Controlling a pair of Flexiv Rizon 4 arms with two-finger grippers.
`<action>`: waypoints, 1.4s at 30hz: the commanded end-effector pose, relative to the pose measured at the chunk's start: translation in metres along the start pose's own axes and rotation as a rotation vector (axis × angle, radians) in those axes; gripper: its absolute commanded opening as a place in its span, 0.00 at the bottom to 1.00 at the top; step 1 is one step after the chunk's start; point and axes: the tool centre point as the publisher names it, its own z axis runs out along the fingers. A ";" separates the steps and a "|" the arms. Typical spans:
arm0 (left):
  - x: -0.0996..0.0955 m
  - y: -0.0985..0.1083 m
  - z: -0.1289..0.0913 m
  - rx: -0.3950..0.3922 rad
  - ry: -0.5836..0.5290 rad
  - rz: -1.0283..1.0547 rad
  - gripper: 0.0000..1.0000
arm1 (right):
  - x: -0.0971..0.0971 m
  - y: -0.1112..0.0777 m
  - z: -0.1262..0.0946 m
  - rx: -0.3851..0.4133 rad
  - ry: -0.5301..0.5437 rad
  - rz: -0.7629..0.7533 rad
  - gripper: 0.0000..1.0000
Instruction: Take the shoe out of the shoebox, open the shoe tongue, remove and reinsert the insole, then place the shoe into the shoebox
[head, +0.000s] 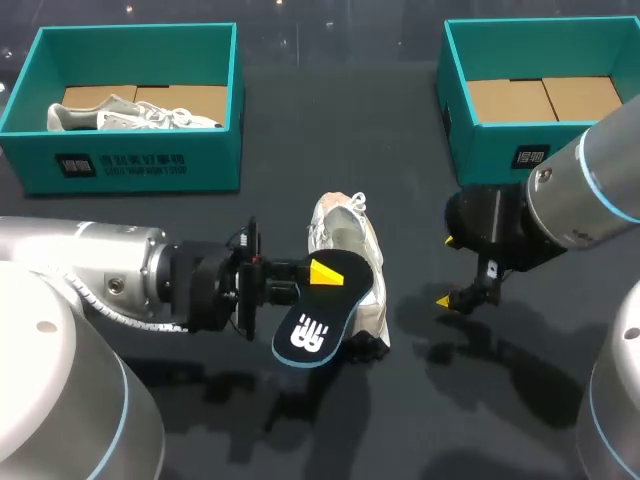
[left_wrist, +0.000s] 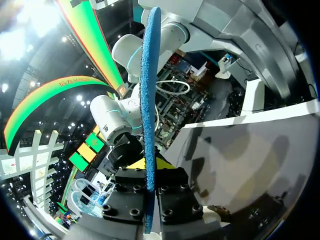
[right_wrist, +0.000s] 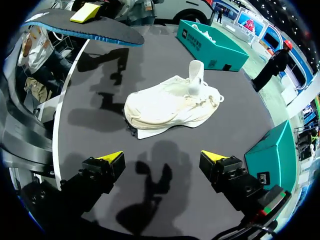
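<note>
A white shoe (head: 345, 245) stands on its sole mid-table, and in the right wrist view the shoe (right_wrist: 172, 105) has its tongue (right_wrist: 196, 70) standing up. My left gripper (head: 318, 275) is shut on a dark insole (head: 312, 318) with a white logo, held above the shoe's near side. In the left wrist view the blue-edged insole (left_wrist: 149, 100) stands edge-on between the fingers of the left gripper (left_wrist: 151, 170). My right gripper (head: 450, 272) hangs open to the right of the shoe. Seen from its own wrist, the right gripper (right_wrist: 162, 157) has nothing between its fingers, and the insole (right_wrist: 85, 27) floats beyond the shoe.
A teal shoebox (head: 130, 170) at the back left holds a second white shoe (head: 130, 115). Another teal shoebox (head: 480, 140) at the back right holds only cardboard. Dark table surface lies bare in front of both grippers.
</note>
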 end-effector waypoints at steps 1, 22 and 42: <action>0.001 0.017 0.019 -0.001 -0.010 -0.030 0.00 | -0.005 0.003 0.019 0.011 0.014 -0.002 1.00; 0.030 0.061 0.040 -0.043 -0.029 -0.151 0.00 | -0.004 -0.009 0.048 -0.014 0.126 0.052 1.00; 0.030 0.080 0.034 -0.117 -0.059 -0.232 0.00 | 0.010 0.002 0.074 -0.105 0.147 -0.025 1.00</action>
